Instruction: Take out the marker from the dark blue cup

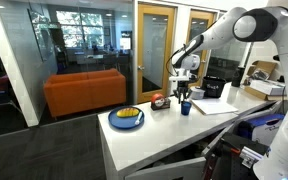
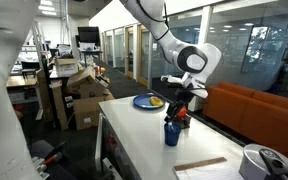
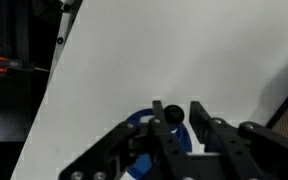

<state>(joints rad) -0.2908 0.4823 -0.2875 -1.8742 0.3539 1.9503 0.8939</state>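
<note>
The dark blue cup (image 1: pixel 185 108) stands on the white table (image 1: pixel 154 140), and it shows in both exterior views (image 2: pixel 172 134). My gripper (image 1: pixel 183 93) hangs straight over it, fingers pointing down at its mouth (image 2: pixel 181 110). In the wrist view the cup's blue rim (image 3: pixel 137 124) lies under the fingers. The marker's dark round end (image 3: pixel 172 114) sits between the two fingertips (image 3: pixel 180 108), against one finger, with a thin gap to the other. The gripper is open around it. The rest of the marker is hidden.
A wide blue plate with yellow contents (image 1: pixel 126 118) and a red tape dispenser (image 1: pixel 159 102) stand near the cup. Boxes (image 1: pixel 219 88) sit behind it. A white round container (image 2: pixel 262 163) and a flat strip (image 2: pixel 199 165) lie near the table's end.
</note>
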